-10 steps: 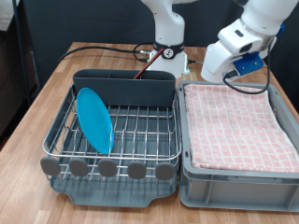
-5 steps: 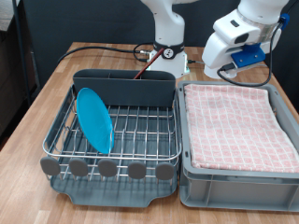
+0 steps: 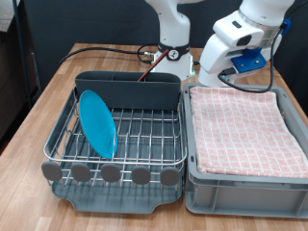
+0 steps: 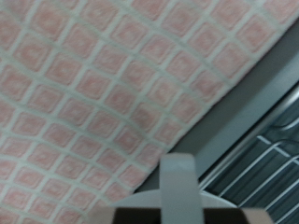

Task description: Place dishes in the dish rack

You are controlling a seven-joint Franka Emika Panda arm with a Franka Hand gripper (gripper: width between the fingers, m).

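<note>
Gripper above the tub's far corner, rack down at its eight o'clock

The gripper (image 3: 214, 75), fingers nearly closed, hovers over the pink checked cloth (image 3: 245, 130); the blue plate (image 3: 97, 122) stands on edge in the dish rack (image 3: 144, 135).

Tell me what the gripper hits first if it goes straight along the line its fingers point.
Most likely the pink checked cloth in the grey tub: it fills most of the wrist view. The gripper hangs over the tub's far edge, so the rim could come first; depth is unclear.
</note>
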